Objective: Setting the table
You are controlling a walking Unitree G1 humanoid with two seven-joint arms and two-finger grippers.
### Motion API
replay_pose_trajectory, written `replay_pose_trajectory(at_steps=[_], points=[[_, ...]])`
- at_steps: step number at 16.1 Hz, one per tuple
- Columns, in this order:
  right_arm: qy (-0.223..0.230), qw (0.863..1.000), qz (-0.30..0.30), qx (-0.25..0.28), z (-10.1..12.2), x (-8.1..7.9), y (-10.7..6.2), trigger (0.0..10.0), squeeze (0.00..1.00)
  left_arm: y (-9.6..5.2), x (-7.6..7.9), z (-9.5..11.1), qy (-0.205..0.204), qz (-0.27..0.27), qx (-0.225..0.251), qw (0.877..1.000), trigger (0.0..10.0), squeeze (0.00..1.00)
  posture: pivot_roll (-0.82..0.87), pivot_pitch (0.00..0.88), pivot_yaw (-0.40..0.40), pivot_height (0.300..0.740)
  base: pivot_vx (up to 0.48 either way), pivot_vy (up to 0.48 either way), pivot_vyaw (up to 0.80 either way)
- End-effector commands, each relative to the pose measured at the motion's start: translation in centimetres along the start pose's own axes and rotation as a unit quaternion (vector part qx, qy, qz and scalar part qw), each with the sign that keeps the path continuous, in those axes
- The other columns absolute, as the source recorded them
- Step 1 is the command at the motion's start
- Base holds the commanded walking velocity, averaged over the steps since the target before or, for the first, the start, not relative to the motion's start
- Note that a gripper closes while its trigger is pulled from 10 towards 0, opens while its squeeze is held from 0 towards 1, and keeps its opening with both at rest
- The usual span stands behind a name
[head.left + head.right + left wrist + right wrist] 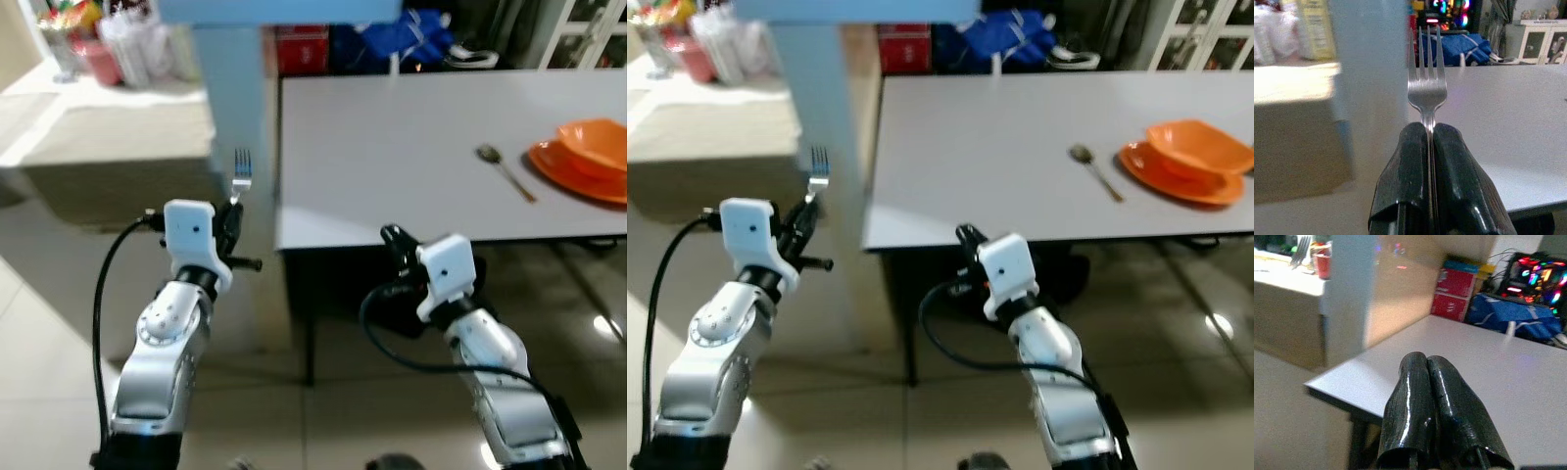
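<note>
My left gripper is shut on a silver fork, held level with its tines forward, left of the grey table near its front left corner. The fork is in front of a pale blue pillar. My right gripper is shut with nothing in it, at the table's front edge. On the table's right part lie a spoon and an orange bowl on an orange plate.
A low beige counter with bottles and a red cup stands at the left. Red boxes and a blue bag sit beyond the table's far edge. White cabinets stand at the back right. Tiled floor lies below.
</note>
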State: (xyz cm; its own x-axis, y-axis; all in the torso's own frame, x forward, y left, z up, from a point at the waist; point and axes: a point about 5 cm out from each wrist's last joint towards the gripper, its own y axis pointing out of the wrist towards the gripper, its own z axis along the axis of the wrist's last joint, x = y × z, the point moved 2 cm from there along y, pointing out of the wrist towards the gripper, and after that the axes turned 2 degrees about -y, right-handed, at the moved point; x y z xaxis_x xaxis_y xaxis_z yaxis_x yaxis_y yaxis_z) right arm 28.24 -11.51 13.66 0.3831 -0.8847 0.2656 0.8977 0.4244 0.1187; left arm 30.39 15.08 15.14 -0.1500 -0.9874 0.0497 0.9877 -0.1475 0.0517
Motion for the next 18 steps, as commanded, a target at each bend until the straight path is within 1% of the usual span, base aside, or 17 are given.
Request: replay_pose_trajectory(at_steps=[1,5,10,18], points=[[-0.011,1.000,-0.007,0.001,0.2,0.5,-0.2,10.0,0.00,0.4,0.6,0.3,0.003,-0.007,0.006,1.000,0.0,0.00,-0.17,0.028,0.057,0.702,0.382,-0.285,0.00],[-0.009,1.000,-0.009,0.000,0.1,0.4,-0.2,10.0,0.00,0.3,0.8,0.2,0.005,-0.010,0.003,1.000,0.0,0.00,-0.17,0.024,0.062,0.702,0.383,-0.284,0.00],[-0.010,1.000,-0.008,0.001,0.1,0.2,-0.3,10.0,0.00,0.3,1.8,0.3,0.008,-0.031,0.009,0.999,0.0,0.00,-0.17,0.016,0.067,0.702,0.344,-0.325,0.00],[-0.012,1.000,-0.004,0.004,0.2,0.1,-0.1,10.0,0.00,0.4,2.0,0.5,0.014,-0.034,0.013,0.999,0.0,0.00,-0.17,0.000,0.067,0.702,0.000,-0.450,0.00]])
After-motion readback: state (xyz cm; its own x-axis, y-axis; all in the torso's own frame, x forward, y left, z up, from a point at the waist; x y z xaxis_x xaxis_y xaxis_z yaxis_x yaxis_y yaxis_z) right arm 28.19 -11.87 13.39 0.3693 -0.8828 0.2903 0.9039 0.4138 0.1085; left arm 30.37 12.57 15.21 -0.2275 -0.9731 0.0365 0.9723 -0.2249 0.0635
